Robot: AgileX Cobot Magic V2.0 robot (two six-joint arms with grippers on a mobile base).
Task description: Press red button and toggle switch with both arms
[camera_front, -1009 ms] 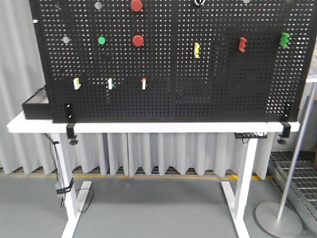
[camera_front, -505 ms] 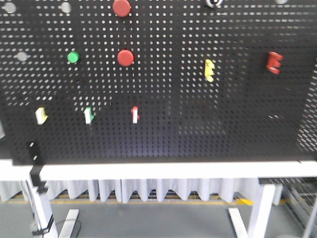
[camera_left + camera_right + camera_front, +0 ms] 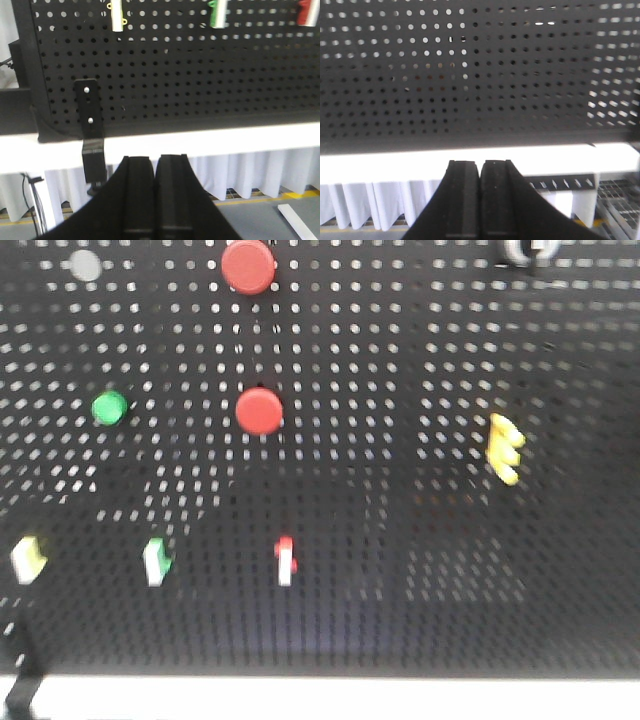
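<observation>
Black pegboard (image 3: 400, 570) fills the front view, which is somewhat blurred. Two round red buttons sit in one column left of centre: upper red button (image 3: 248, 267) at the top edge, lower red button (image 3: 259, 410) beneath it. Green button (image 3: 109, 407) is level with the lower one, to its left. Toggle switch (image 3: 285, 560), white with a red tip, is mounted below the lower red button in the board's bottom row. Green-tipped switch (image 3: 156, 562) and yellow-tipped switch (image 3: 28, 559) share that row further left. Yellow clip (image 3: 505, 448) sits well apart on the right. White table (image 3: 320, 698) edge runs under the board. Neither end effector is in this view.

Left wrist view: left end effector (image 3: 156, 162) is clenched, fingers pressed together on nothing, low in front of the table edge and apart from the board. Only the three switches show, cut by the top edge, with the toggle switch (image 3: 307, 11) in the far right corner. The buttons lie outside the frame. Black clamp bracket (image 3: 90, 130) shows sharply here, joining board to table.

Right wrist view: right end effector (image 3: 480, 167) is likewise clenched on nothing. It faces plain perforated board above the table edge.
</observation>
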